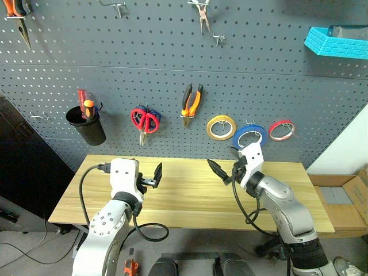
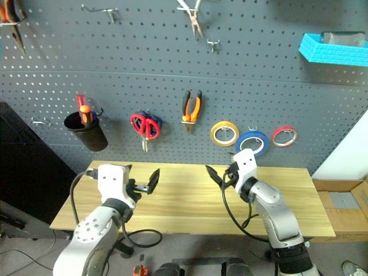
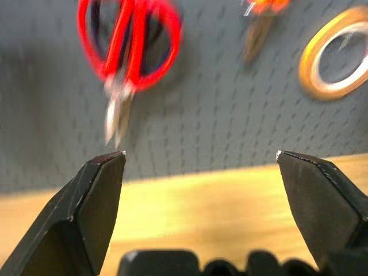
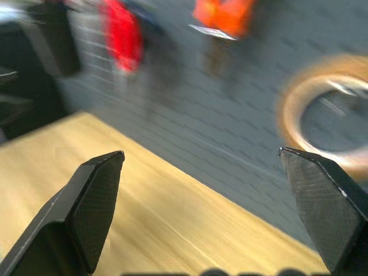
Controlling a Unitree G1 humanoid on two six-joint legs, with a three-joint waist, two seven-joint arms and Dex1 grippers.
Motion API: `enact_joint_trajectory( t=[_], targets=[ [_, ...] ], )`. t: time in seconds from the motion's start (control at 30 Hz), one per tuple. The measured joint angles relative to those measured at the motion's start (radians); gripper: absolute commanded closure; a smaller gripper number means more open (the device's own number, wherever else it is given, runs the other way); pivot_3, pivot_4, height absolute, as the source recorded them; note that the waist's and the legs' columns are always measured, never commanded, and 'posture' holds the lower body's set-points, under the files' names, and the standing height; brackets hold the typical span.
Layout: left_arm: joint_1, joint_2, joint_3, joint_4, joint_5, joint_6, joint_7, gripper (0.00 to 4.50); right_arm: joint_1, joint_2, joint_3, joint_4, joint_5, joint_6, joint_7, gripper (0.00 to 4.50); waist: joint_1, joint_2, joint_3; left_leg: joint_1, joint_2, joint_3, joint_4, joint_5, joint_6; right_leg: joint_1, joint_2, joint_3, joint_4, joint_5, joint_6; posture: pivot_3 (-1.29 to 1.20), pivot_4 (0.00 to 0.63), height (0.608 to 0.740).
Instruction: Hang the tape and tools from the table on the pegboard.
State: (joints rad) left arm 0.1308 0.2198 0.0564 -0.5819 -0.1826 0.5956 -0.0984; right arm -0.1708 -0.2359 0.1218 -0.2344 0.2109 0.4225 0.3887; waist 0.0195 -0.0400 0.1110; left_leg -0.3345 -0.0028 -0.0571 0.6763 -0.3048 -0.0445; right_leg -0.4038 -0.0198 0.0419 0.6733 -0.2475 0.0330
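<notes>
Grey pegboard (image 1: 172, 52) backs the table (image 1: 190, 198); hung left to right are a black cup (image 1: 86, 123) holding the screwdriver (image 1: 88, 108), red-handled scissors (image 1: 145, 122), pliers (image 1: 191, 103), yellow roll (image 1: 221, 126), blue tape (image 1: 249, 135), red-pink roll (image 1: 282, 130). Left gripper (image 1: 156, 175) and right gripper (image 1: 225, 168) hover open, empty.

Even, soft indoor light fills both head views, which are sharp throughout; the pale wood bench (image 1: 190, 195) looks bright with little shadow. In the left wrist view the red-handled scissors (image 3: 129, 52) are softly out of focus. The right wrist view is smeared, its yellow tape roll (image 4: 322, 123) a blurred ring
</notes>
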Motion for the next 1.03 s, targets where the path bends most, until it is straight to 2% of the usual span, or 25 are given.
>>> enact_joint_trajectory(
  t=[0.33,0.47,1.03],
  targets=[
    [-0.063,-0.066,0.161,0.286,-0.031,-0.062,0.032,0.01,0.038,0.013,-0.112,0.140,-0.084,-0.005,-0.173,0.00,-0.022,0.001,0.000,-0.001,0.000,0.001,0.000,-0.001,0.002,0.000,0.000,0.000,-0.001,0.002,0.005,0.02,0.054,0.740],
    [-0.068,-0.055,0.189,0.319,-0.031,-0.078,0.031,0.01,0.043,0.014,-0.152,0.190,-0.107,-0.005,-0.221,0.00,-0.026,0.001,-0.001,-0.001,0.000,0.002,-0.001,-0.002,0.003,0.000,0.000,0.001,-0.002,0.001,0.005,0.02,0.051,0.740],
    [0.005,-0.059,0.188,0.316,-0.030,-0.101,0.025,0.01,0.054,0.017,-0.157,0.202,-0.118,-0.026,-0.217,0.00,-0.031,0.005,-0.004,-0.004,0.002,0.002,-0.003,-0.002,0.004,0.000,0.000,0.000,-0.011,0.003,0.007,0.03,0.041,0.740]
  ],
)
